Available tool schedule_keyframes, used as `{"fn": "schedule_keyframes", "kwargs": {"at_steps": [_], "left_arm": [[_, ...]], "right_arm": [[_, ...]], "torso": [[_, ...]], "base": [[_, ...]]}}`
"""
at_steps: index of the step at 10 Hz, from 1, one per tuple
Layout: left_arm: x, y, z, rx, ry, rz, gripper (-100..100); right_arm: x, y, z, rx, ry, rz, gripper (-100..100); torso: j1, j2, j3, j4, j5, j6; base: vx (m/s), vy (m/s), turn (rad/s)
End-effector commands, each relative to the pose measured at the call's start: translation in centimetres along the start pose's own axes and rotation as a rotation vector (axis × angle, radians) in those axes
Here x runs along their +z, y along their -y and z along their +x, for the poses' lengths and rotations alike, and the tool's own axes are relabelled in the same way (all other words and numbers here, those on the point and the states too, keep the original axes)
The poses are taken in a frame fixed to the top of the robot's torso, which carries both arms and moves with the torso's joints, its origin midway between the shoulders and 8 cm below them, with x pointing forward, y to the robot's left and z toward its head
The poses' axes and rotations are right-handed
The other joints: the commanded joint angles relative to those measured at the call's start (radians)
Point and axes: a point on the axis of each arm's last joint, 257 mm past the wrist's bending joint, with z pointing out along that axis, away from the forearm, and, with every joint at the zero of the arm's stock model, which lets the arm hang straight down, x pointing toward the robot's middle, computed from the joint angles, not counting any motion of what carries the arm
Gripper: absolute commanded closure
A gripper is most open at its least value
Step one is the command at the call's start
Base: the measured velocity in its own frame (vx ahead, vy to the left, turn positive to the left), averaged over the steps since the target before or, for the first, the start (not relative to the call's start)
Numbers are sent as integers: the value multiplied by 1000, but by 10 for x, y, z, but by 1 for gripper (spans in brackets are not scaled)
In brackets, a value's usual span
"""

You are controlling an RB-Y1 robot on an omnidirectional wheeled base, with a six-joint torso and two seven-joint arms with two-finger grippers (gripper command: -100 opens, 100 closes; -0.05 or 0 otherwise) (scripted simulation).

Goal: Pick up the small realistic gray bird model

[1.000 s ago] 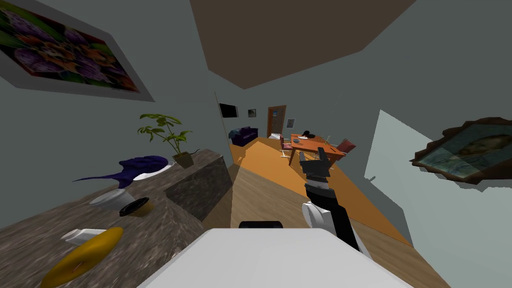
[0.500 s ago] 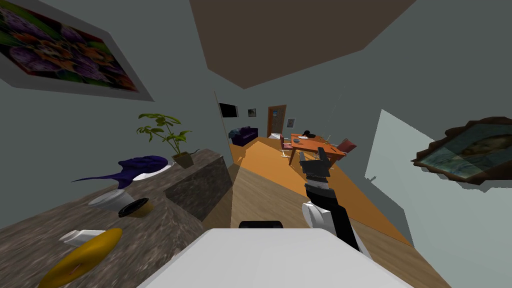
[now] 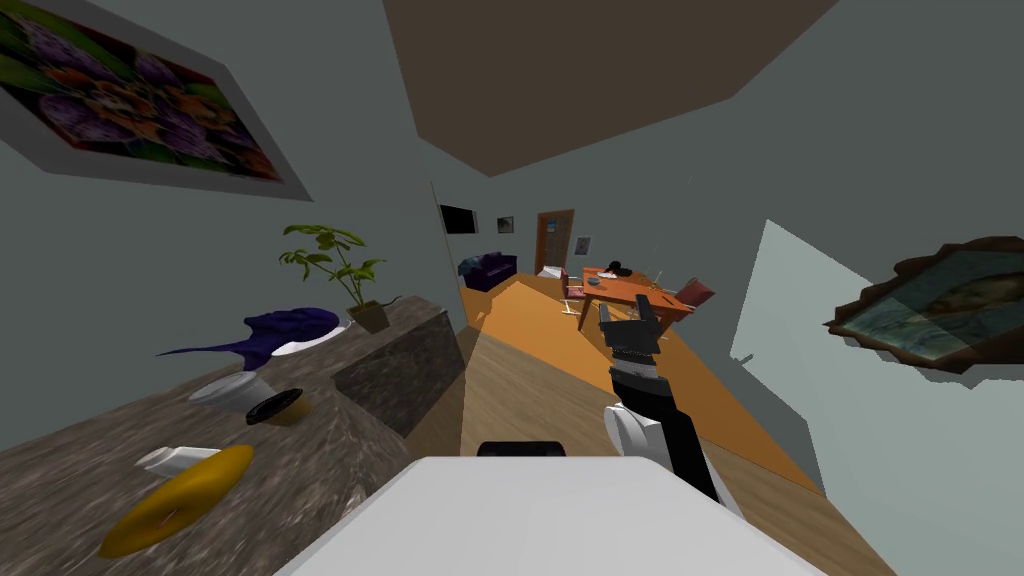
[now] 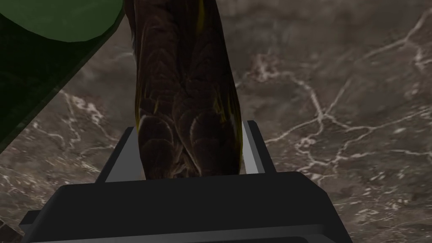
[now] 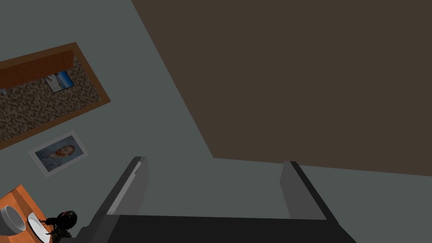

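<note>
Brown stone-patterned counter (image 4: 346,97) with white veins lies under my left hand. In the head view it runs along the left wall, with a potted plant (image 3: 345,275) toward its far end and a yellow disc (image 3: 175,500) toward its near end. Left gripper (image 4: 190,126): both blades pressed against the flanks of the bird model (image 4: 185,84), so it is narrow and clamped on the bird. Bird sits between the fingers and reaches out past their tips. Its long axis runs in line with the fingers, straight away from the gripper body. Surface is dark brown-grey with an overlapping scalloped feather pattern and thin yellowish streaks at the edges; body rounded. Cannot tell whether it touches the counter or hangs clear. A smooth green rounded object (image 4: 55,21) lies just beside the bird's far part. Right gripper (image 5: 214,161) is raised over the floor, well apart from the counter, blades wide and empty. Judgement: grasp made. Next move is a straight lift away from the counter, keeping off the green object alongside.
</note>
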Motion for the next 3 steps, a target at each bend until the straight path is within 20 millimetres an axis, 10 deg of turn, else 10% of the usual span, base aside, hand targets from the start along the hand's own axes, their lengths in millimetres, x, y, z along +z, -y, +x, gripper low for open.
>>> {"fn": "schedule_keyframes", "kwargs": {"at_steps": [1,2,3], "left_arm": [[-8,4,-8,3,0,0,100],[-4,3,-5,3,1,0,100],[-5,4,-6,2,1,0,0]], "right_arm": [[0,0,0,0,0,0,0],[0,0,0,0,0,0,0],[0,0,0,0,0,0,0]], "torso": [[0,0,0,0,0,0],[0,0,0,0,0,0],[1,-1,0,0,0,0]], "base": [[-45,-46,29],[-19,-19,5],[0,0,0]]}}
